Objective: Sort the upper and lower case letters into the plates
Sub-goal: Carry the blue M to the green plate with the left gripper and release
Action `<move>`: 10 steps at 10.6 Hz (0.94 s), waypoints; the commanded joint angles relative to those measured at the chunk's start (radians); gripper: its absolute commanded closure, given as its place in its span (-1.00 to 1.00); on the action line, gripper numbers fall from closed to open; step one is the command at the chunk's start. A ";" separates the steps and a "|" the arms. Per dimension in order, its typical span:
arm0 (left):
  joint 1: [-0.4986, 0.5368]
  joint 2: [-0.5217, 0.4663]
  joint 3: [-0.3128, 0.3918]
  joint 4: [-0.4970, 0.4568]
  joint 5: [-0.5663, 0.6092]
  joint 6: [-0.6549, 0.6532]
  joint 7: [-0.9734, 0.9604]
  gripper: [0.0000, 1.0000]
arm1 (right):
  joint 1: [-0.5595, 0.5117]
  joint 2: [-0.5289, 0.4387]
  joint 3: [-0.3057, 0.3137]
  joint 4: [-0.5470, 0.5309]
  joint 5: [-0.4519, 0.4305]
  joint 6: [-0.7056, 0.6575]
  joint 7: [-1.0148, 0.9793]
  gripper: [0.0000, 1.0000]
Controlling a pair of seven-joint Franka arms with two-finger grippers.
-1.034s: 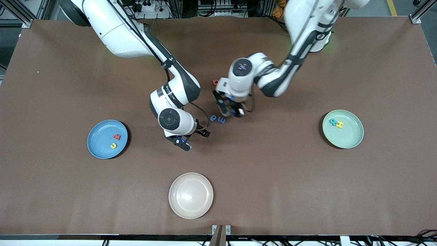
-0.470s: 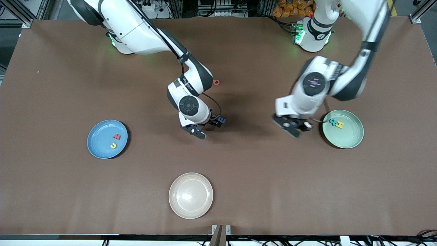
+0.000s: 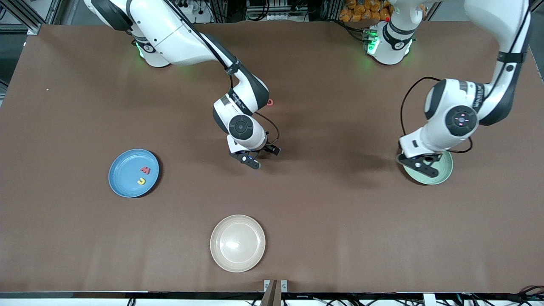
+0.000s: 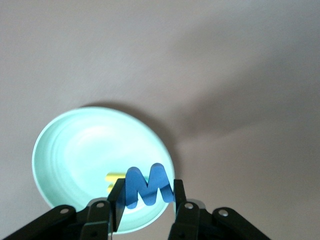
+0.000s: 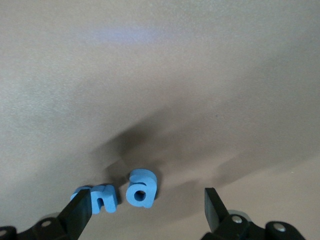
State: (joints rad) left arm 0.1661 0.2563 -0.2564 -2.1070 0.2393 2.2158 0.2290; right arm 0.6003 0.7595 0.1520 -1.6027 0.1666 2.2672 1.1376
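Blue plate (image 3: 123, 187), toward the right arm's end of the desk (image 3: 340, 238): holds a red letter (image 3: 145, 170) and, nearer the front camera, a yellow letter (image 3: 141, 181), close together but apart, both lying flat. Cream-beige plate (image 3: 237, 261), nearest the front camera, about mid-desk: nothing in it. Right gripper (image 3: 253, 158) — low over the desk's middle, fingers (image 5: 80, 212) spread wide and holding nothing; the right wrist view shows two blue lowercase letters lying flat side by side on the desk under it, an "n"-like letter (image 5: 103, 197) just beside one finger and an "a" (image 5: 141, 188) between the fingers, their row running across from finger to finger. Small red letter (image 3: 270, 102), round in outline, lies alone on the desk farther from the front camera than the right gripper; which letter it is cannot be told. Left gripper (image 3: 418, 163) — over the pale mint green plate (image 3: 437, 178) at the left arm's end of the desk, fingers (image 4: 180, 192) narrowed on a blue "M" (image 4: 147, 186); the letter is held about level between them, its long axis spanning finger to finger, its face toward the wrist camera. Under it in the plate, a yellow piece (image 4: 116, 178) is partly hidden.
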 commanded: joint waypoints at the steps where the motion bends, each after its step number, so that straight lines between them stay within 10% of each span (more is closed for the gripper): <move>1: 0.018 0.001 0.058 -0.019 0.006 0.005 -0.014 1.00 | 0.004 -0.016 -0.003 -0.028 0.001 0.009 0.030 -0.95; 2: 0.019 0.011 0.080 -0.019 0.006 0.010 -0.013 0.79 | 0.006 -0.016 -0.003 -0.028 0.001 0.011 0.040 -0.90; 4: 0.019 0.014 0.115 -0.019 0.006 0.010 -0.008 -0.99 | 0.006 -0.016 -0.003 -0.036 0.001 0.009 0.041 -0.85; 10: -0.042 -0.075 0.105 -0.007 0.005 -0.024 -0.004 -1.00 | 0.006 -0.019 -0.003 -0.049 0.001 0.003 0.042 -0.81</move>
State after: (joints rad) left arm 0.1589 0.2535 -0.1464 -2.1039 0.2393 2.2196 0.2295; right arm 0.6003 0.7593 0.1511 -1.6213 0.1666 2.2656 1.1620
